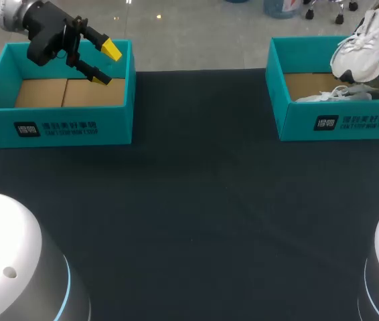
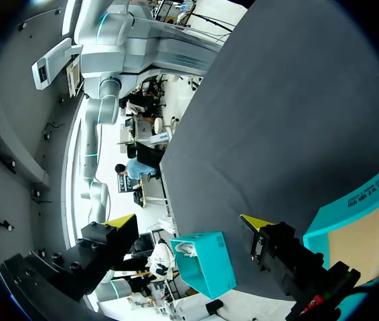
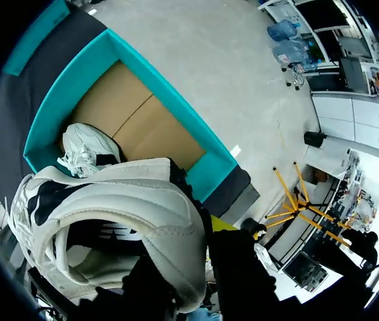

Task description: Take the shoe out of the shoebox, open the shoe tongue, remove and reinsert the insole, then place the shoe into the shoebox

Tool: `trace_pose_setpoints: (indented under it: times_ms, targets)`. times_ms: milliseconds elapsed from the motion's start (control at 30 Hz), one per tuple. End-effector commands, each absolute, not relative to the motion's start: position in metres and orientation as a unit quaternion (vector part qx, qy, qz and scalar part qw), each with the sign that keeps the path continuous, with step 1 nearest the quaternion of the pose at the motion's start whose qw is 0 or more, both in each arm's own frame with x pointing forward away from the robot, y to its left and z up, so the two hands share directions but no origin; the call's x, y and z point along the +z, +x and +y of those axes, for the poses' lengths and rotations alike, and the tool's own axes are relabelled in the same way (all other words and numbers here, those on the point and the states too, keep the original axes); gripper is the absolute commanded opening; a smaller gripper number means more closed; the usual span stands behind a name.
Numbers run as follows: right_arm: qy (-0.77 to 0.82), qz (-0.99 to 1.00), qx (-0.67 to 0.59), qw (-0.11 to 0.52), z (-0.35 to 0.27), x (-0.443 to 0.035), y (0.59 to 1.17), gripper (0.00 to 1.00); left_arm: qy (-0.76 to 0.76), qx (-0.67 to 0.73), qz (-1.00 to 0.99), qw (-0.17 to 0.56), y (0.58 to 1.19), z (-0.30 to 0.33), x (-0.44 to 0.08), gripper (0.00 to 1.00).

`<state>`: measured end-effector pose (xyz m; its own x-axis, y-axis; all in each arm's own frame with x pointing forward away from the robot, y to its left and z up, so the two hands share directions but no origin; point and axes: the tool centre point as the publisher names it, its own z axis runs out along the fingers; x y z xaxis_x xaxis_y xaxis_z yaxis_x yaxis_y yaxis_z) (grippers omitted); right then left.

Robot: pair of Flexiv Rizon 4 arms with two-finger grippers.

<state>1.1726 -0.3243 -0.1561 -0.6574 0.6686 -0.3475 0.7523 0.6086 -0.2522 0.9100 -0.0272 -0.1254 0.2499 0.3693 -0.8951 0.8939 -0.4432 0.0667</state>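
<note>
Head view showed the first step under way: the white sneaker (image 1: 362, 47) hung tilted above the right-hand shoebox (image 1: 337, 124), clear of its rim, while a second white shoe (image 1: 330, 95) lay on the cardboard floor inside. The arm that carried it was cut off at the edge there. From the right wrist camera the right gripper (image 3: 211, 233) sat at the sneaker's collar. Only one yellow tip peeked out beside the shoe and the other was hidden behind it. As the shoe was aloft, I judged it clamped on the collar rather than merely resting there.

The left gripper (image 1: 104, 63) hovered over the left-hand shoebox (image 1: 55, 128), which showed only its brown cardboard floor. Its fingers were spread and held nothing.

To my mind the next move called for carrying the sneaker out over the dark table (image 1: 196, 194) and setting it down sole-first between the two boxes. There the free left arm could come across to steady it while the tongue was pulled open.

The tongue, laces and insole were hard to make out. The wrist camera saw mostly the sneaker's heel and its dark opening, so I could not tell how the insole sat.
</note>
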Motion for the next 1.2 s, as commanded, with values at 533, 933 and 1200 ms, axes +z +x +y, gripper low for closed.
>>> trace_pose_setpoints:
  times_ms: [533, 933, 1200]
  targets:
    - [0.845, 0.525, -0.103, 0.005, -0.338, -0.156, 1.172, 0.00, 0.731, -0.433, 0.433, 0.302, 0.910, -0.027, -0.125, 1.00]
    - [0.845, 0.525, -0.103, 0.005, -0.338, -0.156, 1.172, 0.00, 0.731, -0.433, 0.433, 0.302, 0.910, -0.027, -0.125, 1.00]
    - [0.836, 0.537, -0.111, -0.002, -0.338, -0.166, 1.168, 0.00, 0.731, -0.433, 0.433, 0.302, 0.910, -0.027, -0.125, 1.00]
